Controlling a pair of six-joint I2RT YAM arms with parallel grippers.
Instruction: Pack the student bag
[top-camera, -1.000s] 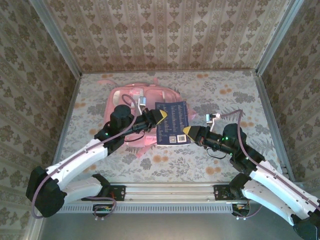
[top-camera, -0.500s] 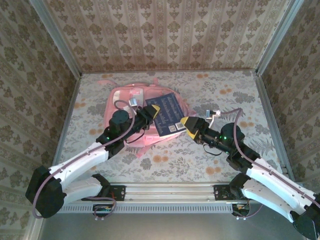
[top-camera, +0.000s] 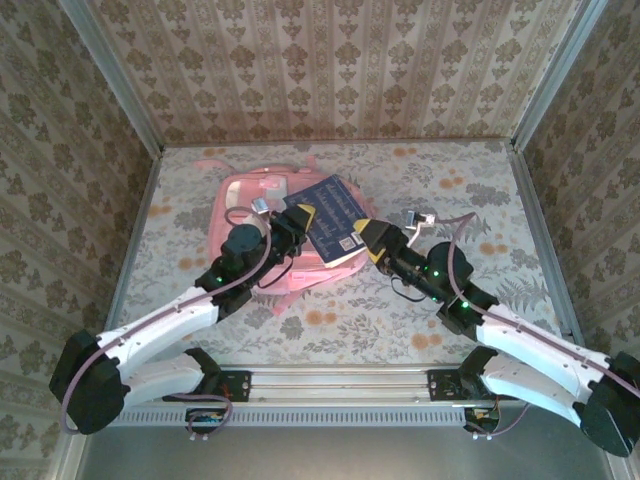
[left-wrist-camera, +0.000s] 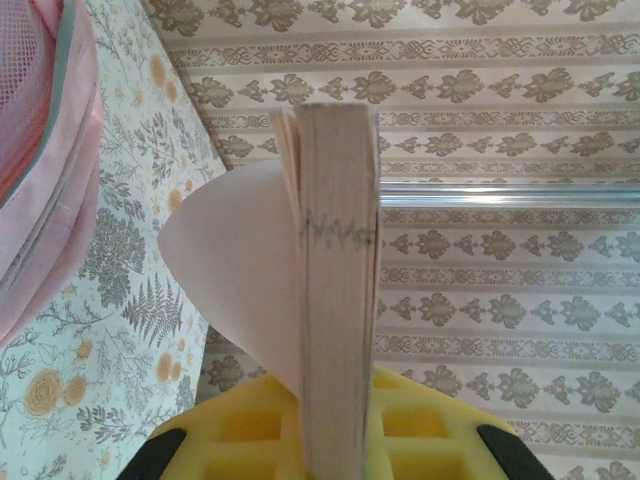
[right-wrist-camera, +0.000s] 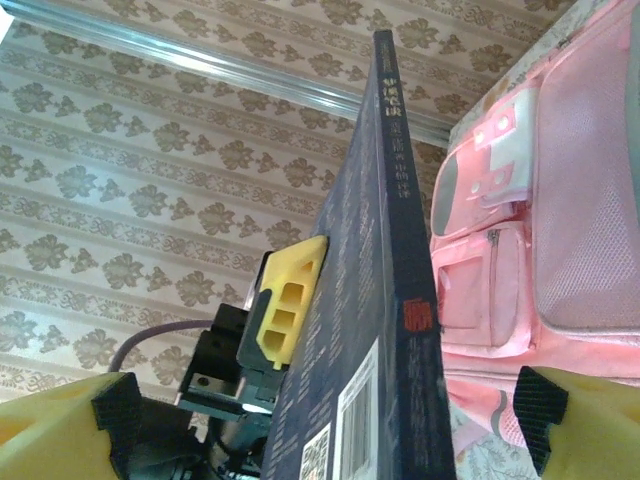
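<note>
Top external view: the dark book is now tipped up over the right part of the pink student bag, which lies flat on the counter towards the back left. A second ago the book sat more level and nearer the front, gripped from both sides. The right hand has since sprung wide open, its fingers standing clear either side of the spine. The left hand stays pinched on the page edge, carrying the book alone, probably towards the bag's opening.
</note>
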